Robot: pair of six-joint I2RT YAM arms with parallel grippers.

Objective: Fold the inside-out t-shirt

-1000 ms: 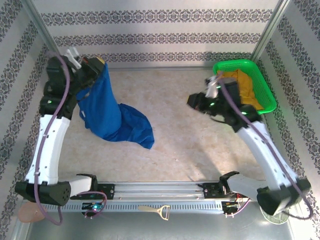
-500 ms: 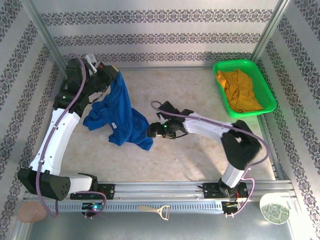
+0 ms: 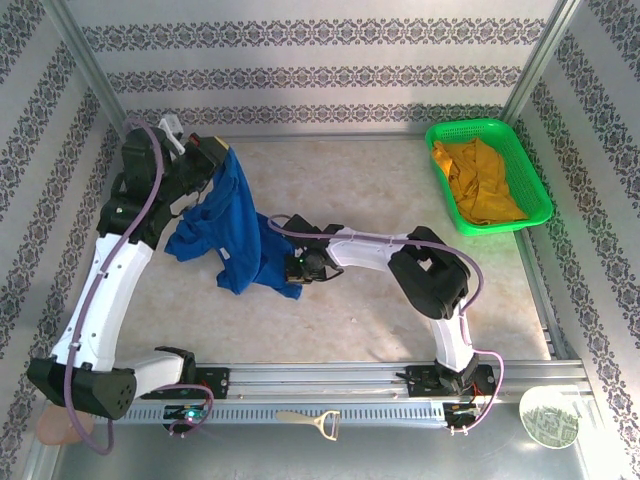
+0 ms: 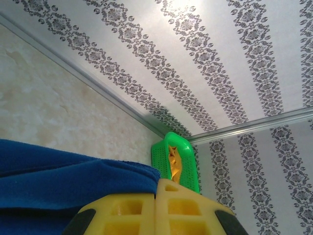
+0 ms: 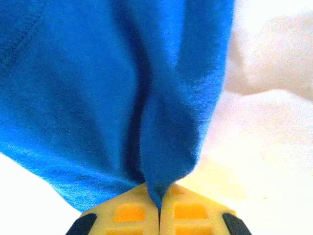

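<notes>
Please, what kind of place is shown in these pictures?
Probably a robot test cell, not a home: two arms on a rail gripping a t-shirt, patterned panels enclosing the table.

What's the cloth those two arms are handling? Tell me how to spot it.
On the beige table, look left of centre. The t-shirt is the crumpled royal-blue cloth pinched by the left gripper and right gripper, unlike the mustard-yellow garment lying in the green basket.
</notes>
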